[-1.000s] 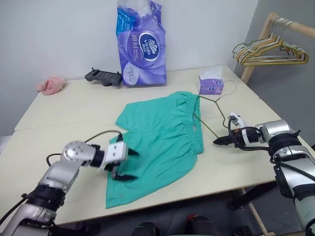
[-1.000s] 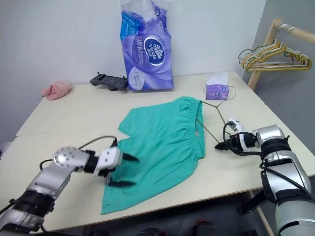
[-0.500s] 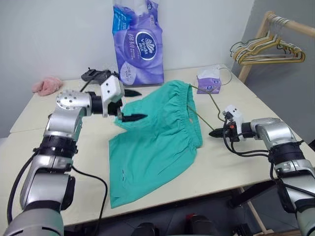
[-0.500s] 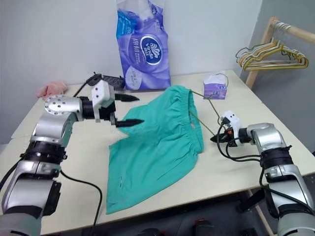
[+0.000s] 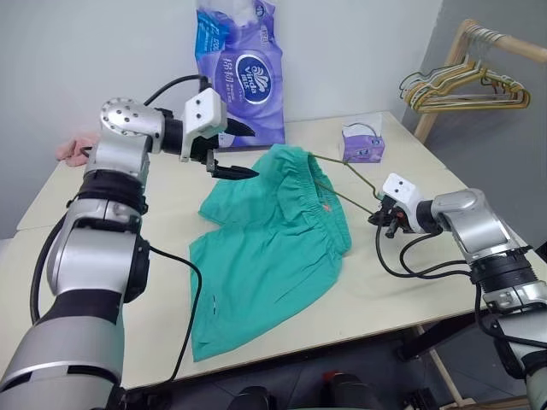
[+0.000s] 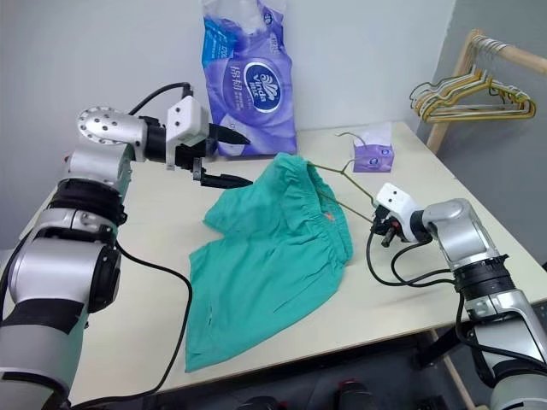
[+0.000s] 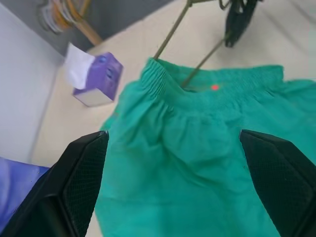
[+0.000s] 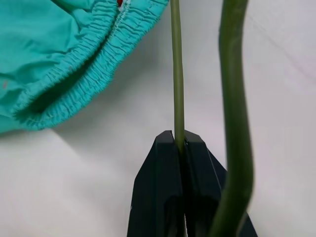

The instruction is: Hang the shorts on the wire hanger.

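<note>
The teal shorts [image 5: 265, 243] lie spread on the table, waistband toward the right. The thin olive wire hanger [image 5: 342, 188] runs into the waistband and lifts its far end [image 5: 286, 156] off the table. My right gripper [image 5: 377, 219] is shut on the hanger's wire just right of the waistband; up close the wire [image 8: 176, 74] sits pinched between the fingertips [image 8: 168, 148]. My left gripper [image 5: 252, 154] hangs open and empty in the air above the shorts' far left corner. Its two fingers [image 7: 84, 173] frame the waistband [image 7: 197, 148] below.
A tall purple tissue pack [image 5: 239, 73] stands at the back of the table, with a small purple tissue box [image 5: 363, 145] to its right. A pink cloth [image 5: 73, 147] lies at the far left. A bunch of hangers [image 5: 461, 85] hangs on a wooden rail right of the table.
My left gripper has risen from beside the shorts' leg and moved toward the back, still open. My right gripper has rolled and lifted the hanger, raising the waistband's far end.
</note>
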{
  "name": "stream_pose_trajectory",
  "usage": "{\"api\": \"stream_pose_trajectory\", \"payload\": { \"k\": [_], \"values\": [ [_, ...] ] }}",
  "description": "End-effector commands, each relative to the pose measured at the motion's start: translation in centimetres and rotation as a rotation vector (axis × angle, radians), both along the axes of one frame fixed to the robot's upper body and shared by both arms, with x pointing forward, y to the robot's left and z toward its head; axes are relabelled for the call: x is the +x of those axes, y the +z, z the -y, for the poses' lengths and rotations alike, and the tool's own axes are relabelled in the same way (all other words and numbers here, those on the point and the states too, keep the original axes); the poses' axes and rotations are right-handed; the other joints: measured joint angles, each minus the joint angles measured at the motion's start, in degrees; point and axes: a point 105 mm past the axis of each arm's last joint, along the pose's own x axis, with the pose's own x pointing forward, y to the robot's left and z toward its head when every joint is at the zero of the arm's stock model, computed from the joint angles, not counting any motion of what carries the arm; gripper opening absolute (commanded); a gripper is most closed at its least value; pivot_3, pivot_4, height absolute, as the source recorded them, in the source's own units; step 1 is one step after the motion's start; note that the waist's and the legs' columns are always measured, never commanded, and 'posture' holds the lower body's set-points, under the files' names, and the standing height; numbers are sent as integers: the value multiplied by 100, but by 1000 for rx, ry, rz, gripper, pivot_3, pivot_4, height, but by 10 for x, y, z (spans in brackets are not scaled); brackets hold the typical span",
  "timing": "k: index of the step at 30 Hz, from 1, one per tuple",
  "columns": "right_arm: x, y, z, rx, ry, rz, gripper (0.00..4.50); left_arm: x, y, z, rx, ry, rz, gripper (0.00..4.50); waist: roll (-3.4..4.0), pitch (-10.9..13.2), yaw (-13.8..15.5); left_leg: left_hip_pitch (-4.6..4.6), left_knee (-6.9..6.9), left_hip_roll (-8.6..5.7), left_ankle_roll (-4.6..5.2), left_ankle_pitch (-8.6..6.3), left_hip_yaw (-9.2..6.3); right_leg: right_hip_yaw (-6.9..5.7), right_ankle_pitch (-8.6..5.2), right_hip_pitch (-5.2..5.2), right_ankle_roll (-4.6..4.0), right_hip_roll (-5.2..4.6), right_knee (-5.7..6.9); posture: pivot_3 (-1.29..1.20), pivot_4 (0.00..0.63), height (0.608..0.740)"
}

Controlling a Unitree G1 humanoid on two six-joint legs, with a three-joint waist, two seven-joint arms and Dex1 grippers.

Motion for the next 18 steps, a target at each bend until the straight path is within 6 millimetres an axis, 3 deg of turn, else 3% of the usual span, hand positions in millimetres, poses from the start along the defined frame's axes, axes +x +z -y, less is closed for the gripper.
{"api": "stream_pose_trajectory", "payload": {
  "k": [1,5,18],
  "values": [
    [4,29,-5,-33,28,112,0,5,15,0,36,22,83,4492,0,0,-1,0,0,0,0,0,0,0,0,-1,0,0,0,-32,3,740],
    [3,35,-8,-63,45,145,0,10,16,9,69,33,94,4492,-1,-1,-8,1,-1,1,0,0,-1,-1,0,-1,0,0,0,-42,4,740],
    [-5,59,-24,-111,120,233,0,21,-13,36,205,49,91,4492,-4,-1,-17,-4,1,0,0,0,0,-1,0,-5,1,0,3,-77,10,740]
  ]
}}
